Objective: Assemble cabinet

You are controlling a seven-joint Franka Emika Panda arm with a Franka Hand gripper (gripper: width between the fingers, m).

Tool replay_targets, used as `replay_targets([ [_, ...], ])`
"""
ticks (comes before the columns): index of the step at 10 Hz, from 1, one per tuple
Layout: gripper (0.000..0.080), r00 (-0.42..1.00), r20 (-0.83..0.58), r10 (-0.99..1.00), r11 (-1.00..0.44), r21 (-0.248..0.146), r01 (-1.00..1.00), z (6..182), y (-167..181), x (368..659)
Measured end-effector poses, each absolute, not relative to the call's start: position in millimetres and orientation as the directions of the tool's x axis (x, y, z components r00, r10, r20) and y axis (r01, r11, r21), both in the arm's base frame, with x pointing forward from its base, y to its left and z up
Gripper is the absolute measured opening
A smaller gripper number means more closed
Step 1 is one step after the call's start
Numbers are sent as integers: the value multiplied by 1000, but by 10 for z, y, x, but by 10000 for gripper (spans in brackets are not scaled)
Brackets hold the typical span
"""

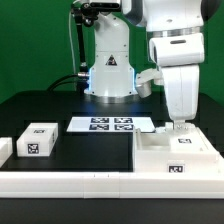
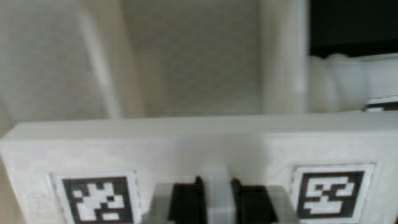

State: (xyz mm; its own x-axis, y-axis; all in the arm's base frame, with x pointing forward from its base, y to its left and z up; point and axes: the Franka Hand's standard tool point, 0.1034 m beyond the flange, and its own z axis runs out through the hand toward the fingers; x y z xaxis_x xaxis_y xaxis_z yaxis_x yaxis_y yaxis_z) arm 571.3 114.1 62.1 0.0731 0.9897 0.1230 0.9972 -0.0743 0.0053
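The cabinet [image 1: 175, 155] is the large white boxy body at the front of the exterior view's right, with one tag showing on its front face. My gripper [image 1: 178, 129] hangs straight down onto its top. In the wrist view the cabinet [image 2: 196, 150] fills the frame, with two tags either side of my gripper [image 2: 217, 205]. The dark fingers [image 2: 185, 203] stand close together with a thin white handle between them. The gripper looks shut on that handle.
The marker board [image 1: 110, 124] lies flat at the table's middle. Two small white blocks, one tagged [image 1: 38, 140] and one at the edge [image 1: 5, 150], sit at the exterior view's left. A long white rail [image 1: 70, 182] runs along the front. The arm's base [image 1: 110, 75] stands behind.
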Motion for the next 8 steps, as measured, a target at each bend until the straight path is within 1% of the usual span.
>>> replay_targets([
  [1,62,76,130,989,-79,14,997,618,1147,5803],
  [2,62,77,129,989,-78,7,997,613,1153,5819],
  [8,62,79,128,989,-80,6,997,609,1150,5818],
])
